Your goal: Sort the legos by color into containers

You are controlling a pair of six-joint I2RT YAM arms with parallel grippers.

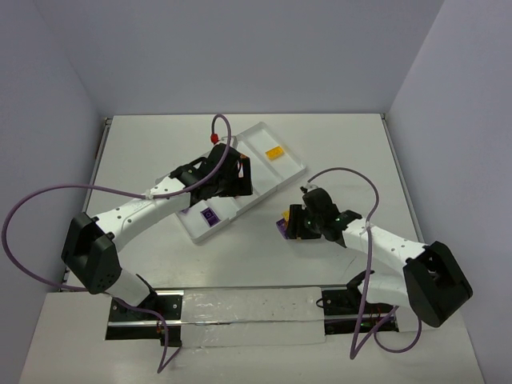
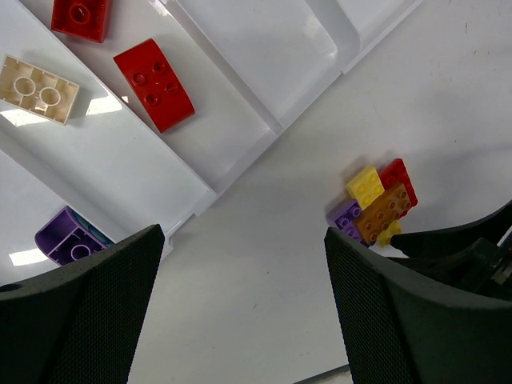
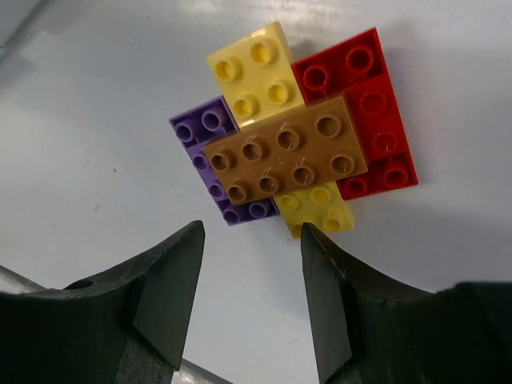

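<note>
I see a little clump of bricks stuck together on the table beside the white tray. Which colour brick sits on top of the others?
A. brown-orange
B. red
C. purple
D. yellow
A: in the right wrist view the brown-orange brick lies across the purple brick, the yellow brick and the red brick, covering part of each.

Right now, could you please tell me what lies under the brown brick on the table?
The brown brick rests across a purple brick, a red brick and yellow pieces showing above and below it. Whether the yellow is one brick or two is hidden beneath it.
</note>
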